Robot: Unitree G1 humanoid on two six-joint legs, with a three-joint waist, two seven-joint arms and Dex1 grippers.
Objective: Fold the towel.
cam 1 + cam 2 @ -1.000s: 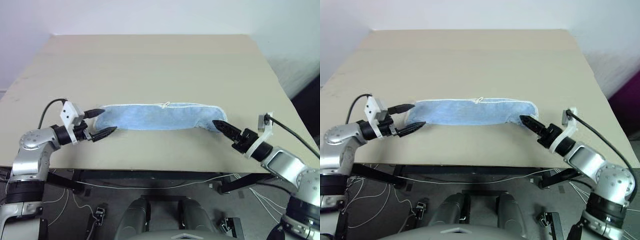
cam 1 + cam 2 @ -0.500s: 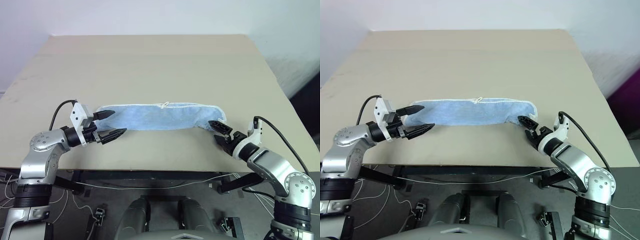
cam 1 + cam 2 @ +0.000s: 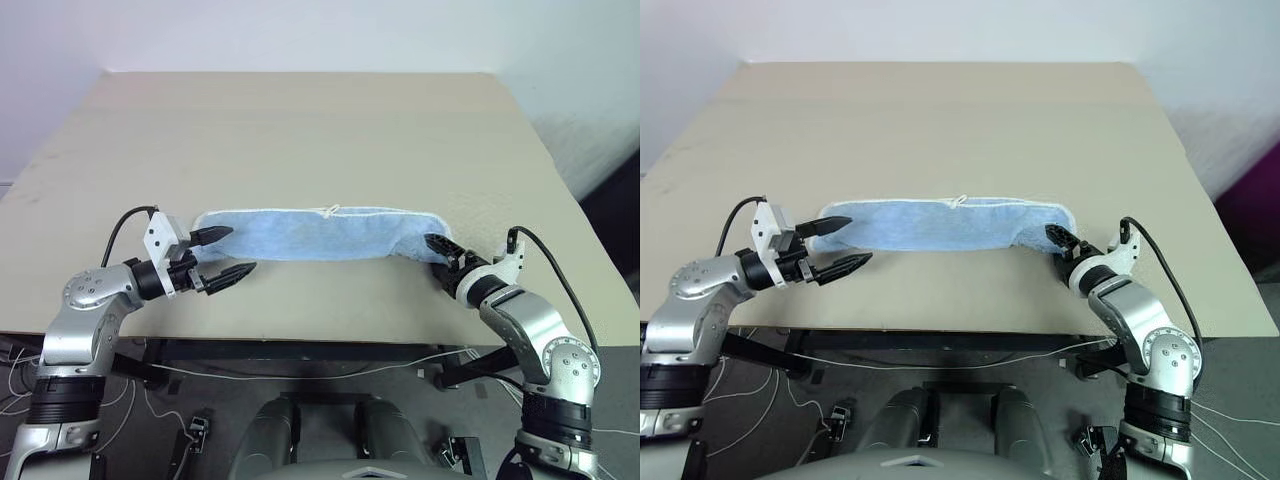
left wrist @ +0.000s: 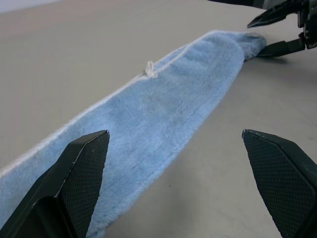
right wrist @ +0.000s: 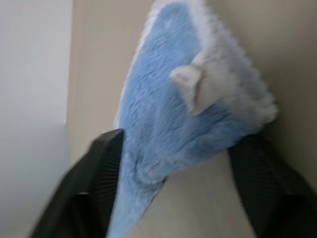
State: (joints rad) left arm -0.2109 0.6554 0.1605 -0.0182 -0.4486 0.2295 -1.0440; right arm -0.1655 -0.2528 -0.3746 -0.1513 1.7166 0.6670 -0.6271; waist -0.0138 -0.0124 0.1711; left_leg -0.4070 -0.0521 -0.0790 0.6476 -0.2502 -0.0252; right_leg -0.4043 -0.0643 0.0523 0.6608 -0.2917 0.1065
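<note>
already folded into a long narrow band, the towel lies across the near part of the tan table: soft blue terry, white corded edge, small loop. left gripper gapes wide, empty, at one end. right gripper straddles the other end, seemingly part-closed, grip uncertain. best to pinch both end corners fully before lifting.

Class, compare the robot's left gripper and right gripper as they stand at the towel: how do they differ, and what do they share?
The left gripper has its fingers spread wide; the right gripper has its fingers closer together. The left gripper sits at the left end of the towel, one finger over the cloth, one over bare table; the right gripper's fingers straddle the right end. Both have black fingers and point inward.
</note>
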